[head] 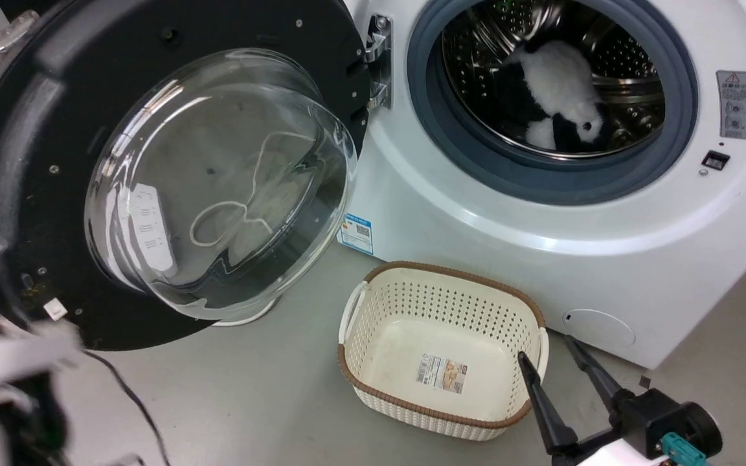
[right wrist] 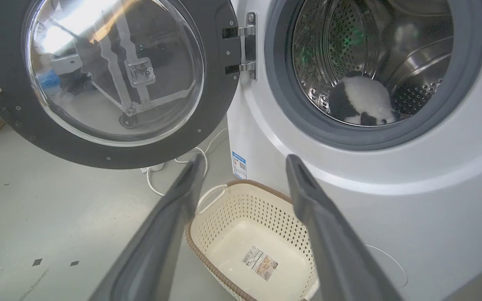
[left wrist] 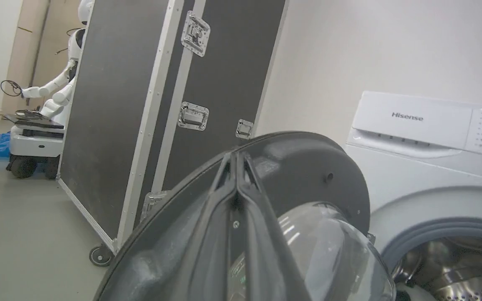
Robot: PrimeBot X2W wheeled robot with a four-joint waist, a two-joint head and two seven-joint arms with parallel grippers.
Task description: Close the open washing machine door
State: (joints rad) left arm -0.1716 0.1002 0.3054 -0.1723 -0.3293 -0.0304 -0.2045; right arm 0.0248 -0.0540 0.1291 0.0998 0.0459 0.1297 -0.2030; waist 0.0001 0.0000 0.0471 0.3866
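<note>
Left gripper [left wrist: 236, 159]: fingers pressed together, at inner side of door [head: 217, 181]. Right gripper [head: 546, 349]: fingers spread, nothing held, near basket [head: 425, 417]. Door hung wide open beside washing machine [head: 476, 239]; whole swing and latching judged left undone.

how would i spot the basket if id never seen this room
Find the big white washing machine with its round black door swung open. On the grey floor just in front sits the basket: cream, perforated, with a brown woven rim.
</note>
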